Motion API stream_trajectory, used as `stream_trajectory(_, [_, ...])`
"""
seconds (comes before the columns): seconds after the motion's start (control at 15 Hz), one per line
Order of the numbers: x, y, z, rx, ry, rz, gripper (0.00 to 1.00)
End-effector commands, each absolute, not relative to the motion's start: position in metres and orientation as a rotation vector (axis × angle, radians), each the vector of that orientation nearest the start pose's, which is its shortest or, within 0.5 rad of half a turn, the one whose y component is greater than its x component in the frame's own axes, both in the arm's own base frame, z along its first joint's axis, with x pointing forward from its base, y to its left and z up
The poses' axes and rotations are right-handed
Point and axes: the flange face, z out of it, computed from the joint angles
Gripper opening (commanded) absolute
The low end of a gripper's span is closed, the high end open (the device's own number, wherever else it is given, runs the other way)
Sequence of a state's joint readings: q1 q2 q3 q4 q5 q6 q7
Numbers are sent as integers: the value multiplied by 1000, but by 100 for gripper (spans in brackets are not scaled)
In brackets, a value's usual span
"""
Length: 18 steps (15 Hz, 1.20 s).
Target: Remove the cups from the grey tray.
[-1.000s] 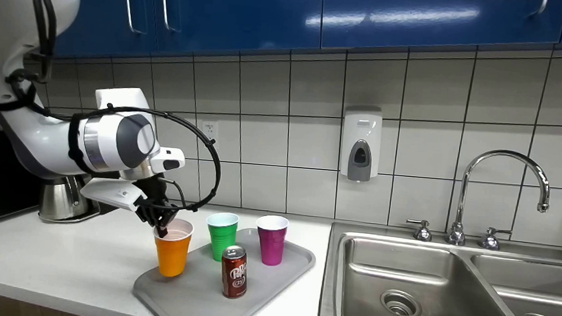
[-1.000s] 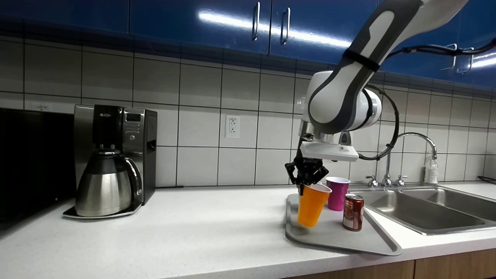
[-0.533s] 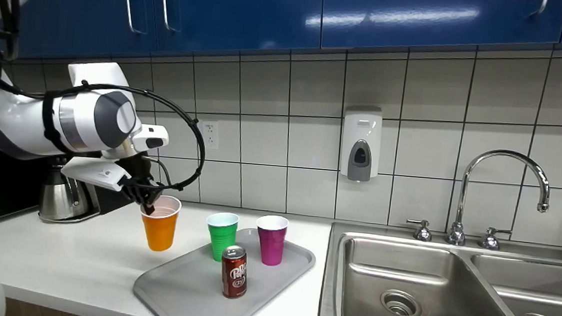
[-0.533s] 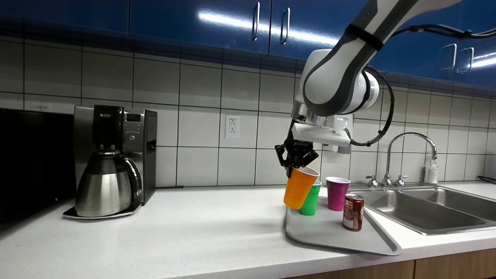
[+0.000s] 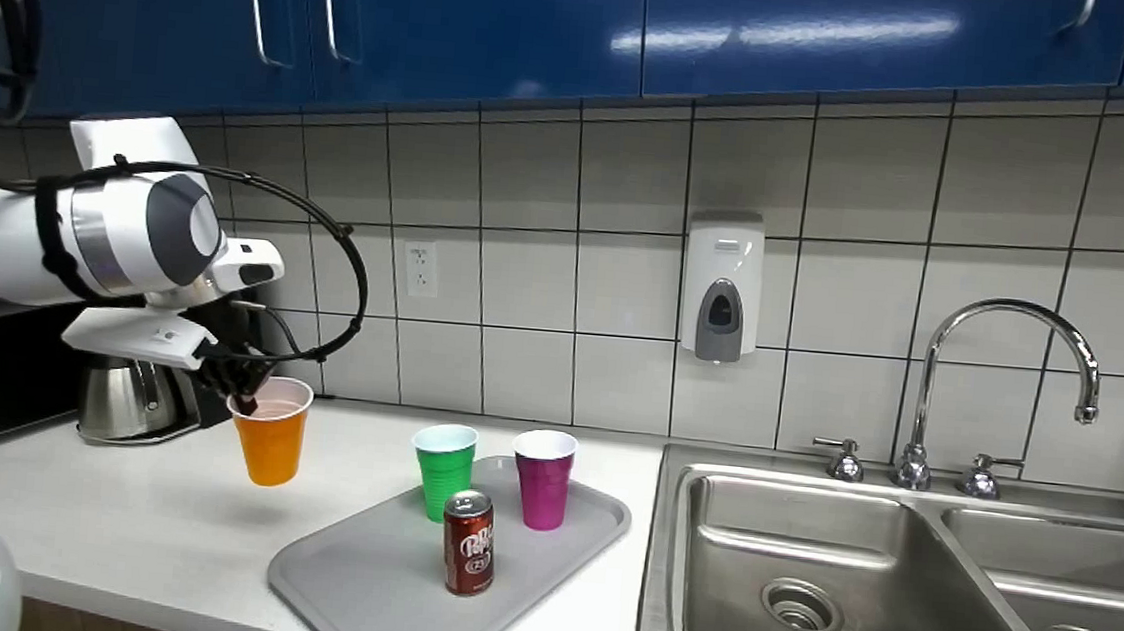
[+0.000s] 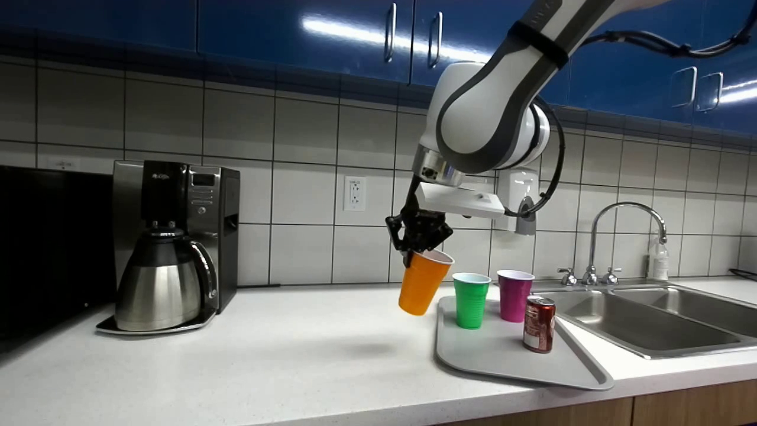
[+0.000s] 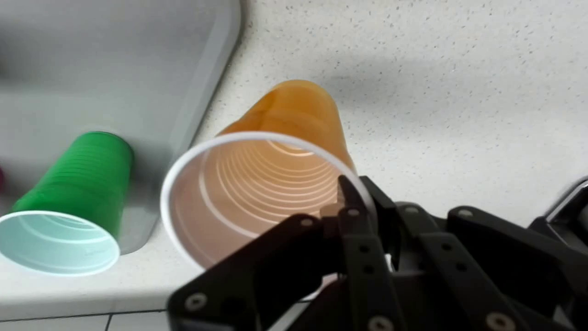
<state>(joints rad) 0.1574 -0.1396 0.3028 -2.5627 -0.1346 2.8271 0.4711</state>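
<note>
Gripper (image 7: pixel 360 190) pinches orange cup (image 6: pixel 424 284) beyond tray's (image 5: pixel 381 577) edge, seemingly mid-removal; lowering onto the counter (image 6: pixel 266 355) should come next.

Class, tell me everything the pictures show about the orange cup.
The orange cup is a tapered tumbler, plastic by its look, with a white rim and a pale, ridged interior. It looks empty. The gripper pinches its wall at the rim, one jaw inside, one outside. The cup hangs tilted above the counter, beside the tray; nothing else is seen touching it.
</note>
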Motion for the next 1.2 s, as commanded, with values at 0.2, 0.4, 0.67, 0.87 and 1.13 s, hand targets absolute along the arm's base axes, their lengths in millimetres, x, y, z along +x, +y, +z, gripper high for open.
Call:
stream_trajectory(0.2, [442, 263, 326, -3011, -426, -572, 1])
stream_trajectory(0.4, [449, 274, 310, -3017, -528, -548, 1])
stream_trajectory(0.67, [457, 285, 292, -3014, -599, -513, 1])
stream_trajectory(0.87, [459, 294, 281, -3009, -632, -475, 1])
stream_trajectory(1.13, [461, 302, 271, -3008, -650, -444, 30])
